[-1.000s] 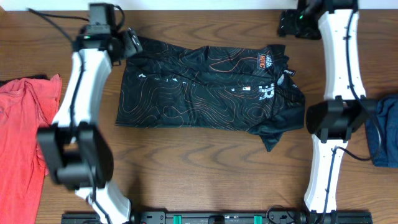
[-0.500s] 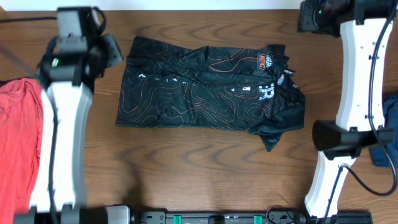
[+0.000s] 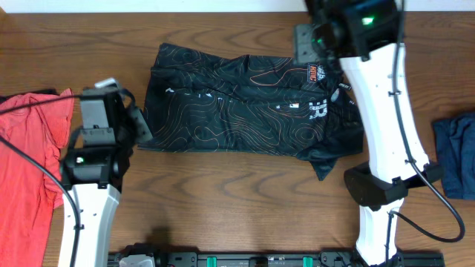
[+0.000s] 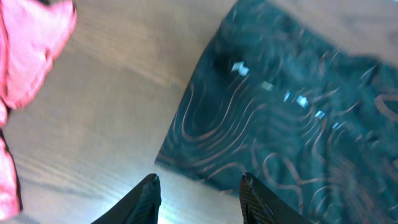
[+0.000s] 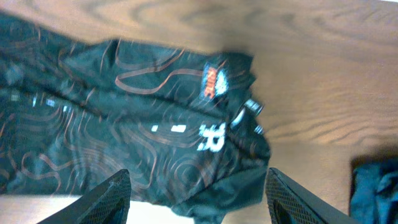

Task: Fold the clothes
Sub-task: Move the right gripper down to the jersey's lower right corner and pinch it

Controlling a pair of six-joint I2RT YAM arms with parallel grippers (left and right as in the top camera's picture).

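Observation:
The clothes, a black jersey (image 3: 245,104) with thin orange contour lines and white lettering, lie folded flat across the middle of the table. In the left wrist view the jersey's near-left corner (image 4: 186,155) lies just ahead of my fingers. My left gripper (image 3: 141,124) (image 4: 199,190) hangs beside that corner over bare wood, open, with nothing between its jaws. My right gripper (image 3: 306,46) (image 5: 199,193) hovers above the jersey's far-right end near the orange logo (image 5: 211,79). It stands wide open and holds nothing. The view is blurred by motion.
A red garment (image 3: 26,163) (image 4: 31,50) lies at the table's left edge, close to my left arm. A dark blue garment (image 3: 454,152) (image 5: 373,186) lies at the right edge. Bare wood runs along the front of the jersey.
My left arm has drawn back from the jersey's far-left corner to its near-left corner, with its jaws narrower. My right arm has swung from the back right over the jersey's logo end.

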